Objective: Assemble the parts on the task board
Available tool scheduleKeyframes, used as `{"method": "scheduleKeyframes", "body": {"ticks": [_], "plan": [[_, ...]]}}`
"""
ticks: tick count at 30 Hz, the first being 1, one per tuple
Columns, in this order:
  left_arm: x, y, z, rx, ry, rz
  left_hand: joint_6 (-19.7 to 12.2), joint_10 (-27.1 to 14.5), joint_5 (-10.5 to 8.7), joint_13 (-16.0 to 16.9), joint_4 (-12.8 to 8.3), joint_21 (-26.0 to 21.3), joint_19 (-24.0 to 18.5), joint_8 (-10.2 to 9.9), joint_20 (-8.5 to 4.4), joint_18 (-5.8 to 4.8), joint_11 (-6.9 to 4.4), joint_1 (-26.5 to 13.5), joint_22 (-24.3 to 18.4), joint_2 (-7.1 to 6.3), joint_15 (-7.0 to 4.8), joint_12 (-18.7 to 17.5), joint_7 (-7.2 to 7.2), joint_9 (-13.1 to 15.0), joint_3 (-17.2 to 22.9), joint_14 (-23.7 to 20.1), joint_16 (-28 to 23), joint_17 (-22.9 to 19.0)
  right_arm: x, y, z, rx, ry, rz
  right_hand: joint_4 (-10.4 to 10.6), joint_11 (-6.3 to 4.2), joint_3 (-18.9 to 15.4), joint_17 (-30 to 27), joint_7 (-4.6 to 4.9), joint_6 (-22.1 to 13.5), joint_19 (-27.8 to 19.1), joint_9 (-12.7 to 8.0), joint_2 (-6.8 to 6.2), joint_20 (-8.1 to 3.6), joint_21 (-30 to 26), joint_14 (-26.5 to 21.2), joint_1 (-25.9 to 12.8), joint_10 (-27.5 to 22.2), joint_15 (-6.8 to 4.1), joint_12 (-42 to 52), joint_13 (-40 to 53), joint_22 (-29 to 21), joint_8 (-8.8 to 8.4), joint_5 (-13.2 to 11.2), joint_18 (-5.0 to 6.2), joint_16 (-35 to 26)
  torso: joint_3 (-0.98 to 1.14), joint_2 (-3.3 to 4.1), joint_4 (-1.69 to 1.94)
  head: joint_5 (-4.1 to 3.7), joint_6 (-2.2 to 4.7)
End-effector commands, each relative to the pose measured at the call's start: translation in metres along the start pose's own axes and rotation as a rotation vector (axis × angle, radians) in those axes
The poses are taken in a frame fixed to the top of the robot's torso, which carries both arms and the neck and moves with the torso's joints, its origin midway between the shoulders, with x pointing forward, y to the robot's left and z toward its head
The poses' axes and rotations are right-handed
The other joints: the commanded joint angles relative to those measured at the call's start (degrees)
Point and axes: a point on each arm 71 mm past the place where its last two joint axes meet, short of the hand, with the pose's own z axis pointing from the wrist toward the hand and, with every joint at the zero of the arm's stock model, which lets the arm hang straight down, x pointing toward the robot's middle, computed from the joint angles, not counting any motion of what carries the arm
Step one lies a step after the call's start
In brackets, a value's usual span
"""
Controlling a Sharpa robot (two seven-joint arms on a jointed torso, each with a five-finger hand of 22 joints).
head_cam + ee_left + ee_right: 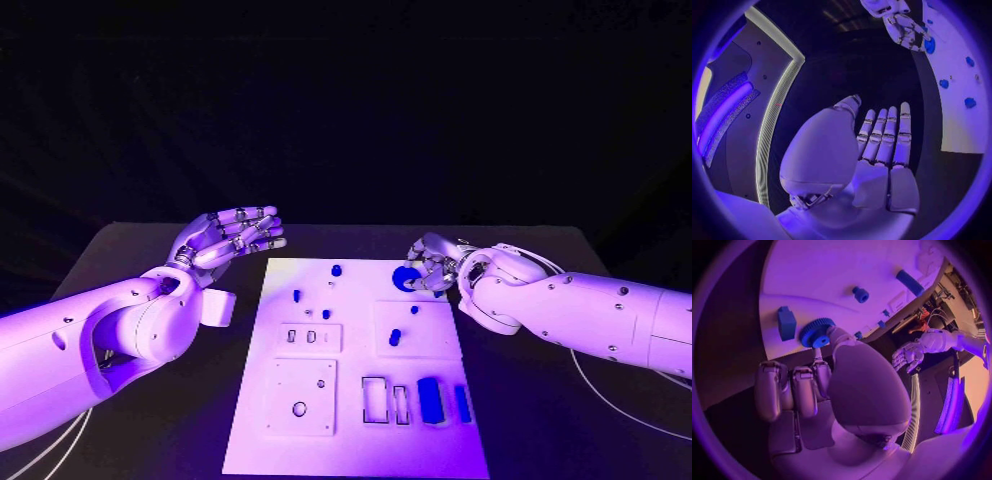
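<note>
Two hands: left hand (231,237) raised, fingers apart, right hand (437,263) gripping gear (407,279)

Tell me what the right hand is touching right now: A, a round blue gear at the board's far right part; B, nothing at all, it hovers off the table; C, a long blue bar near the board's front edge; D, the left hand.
A: the right hand has its fingertips on the round blue gear at the far right part of the board, while the left hand hangs open, apart from the board.
</note>
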Motion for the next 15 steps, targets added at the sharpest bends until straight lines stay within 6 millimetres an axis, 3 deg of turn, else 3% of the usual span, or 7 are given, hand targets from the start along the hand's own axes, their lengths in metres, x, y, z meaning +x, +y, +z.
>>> {"method": "scheduleKeyframes", "body": {"ticks": [1, 6, 15], "plan": [[0.003, -0.001, 0.001, 0.007, 0.018, -0.013, -0.38, -0.32, -0.37, -0.02, -0.06, -0.24, -0.43, 0.07, 0.07, 0.06, 0.06, -0.16, -0.05, -0.55, 0.03, -0.3, 3.45, -0.03, 0.34, -0.41, -0.34, 0.05, 0.006, 0.004, -0.002, -0.017, -0.001, -0.052, -0.06, -0.24, 1.6, 9.5, -0.44, 1.66, 0.61, 0.12, -0.73, -0.16, 0.52, 4.78, 0.01, 0.85, -0.23, 0.56, 1.62, 6.58, 0.92, 0.1, -1.07, 0.31, -0.05, -0.04, 0.04, -0.04, 0.03], [0.002, -0.001, 0.001, 0.007, 0.018, -0.013, -0.38, -0.32, -0.37, -0.02, -0.06, -0.24, -0.43, 0.07, 0.07, 0.06, 0.06, -0.16, -0.05, -0.55, 0.03, -0.3, 3.45, -0.03, 0.34, -0.41, -0.34, 0.05, 0.004, 0.008, -0.003, -0.029, -0.052, -0.085, -0.54, -1.31, 6.78, 9.59, -1.59, 4.4, 0.91, 0.6, -0.28, -1.0, 0.82, 4.8, 0.48, 1.41, -1.16, 0.76, 2.28, 7.09, 2.26, 0.2, -1.17, 0.34, -0.05, -0.06, 0.04, 0.07, 0.15], [0.003, -0.001, 0.001, 0.007, 0.018, -0.013, -0.38, -0.32, -0.37, -0.02, -0.06, -0.24, -0.43, 0.07, 0.07, 0.06, 0.06, -0.16, -0.05, -0.55, 0.03, -0.3, 3.45, -0.03, 0.34, -0.41, -0.34, 0.05, 0.001, 0.033, -0.01, -0.121, -0.145, -0.114, -1.42, -1.65, 11.83, 9.58, -1.93, 4.77, 1.7, 1.34, -1.93, -1.45, 1.61, 4.81, -1.27, 1.78, -1.53, 0.72, 2.62, 8.23, 3.07, 0.0, -1.47, 0.32, -0.09, -0.06, 0.05, 0.42, 0.59]]}}
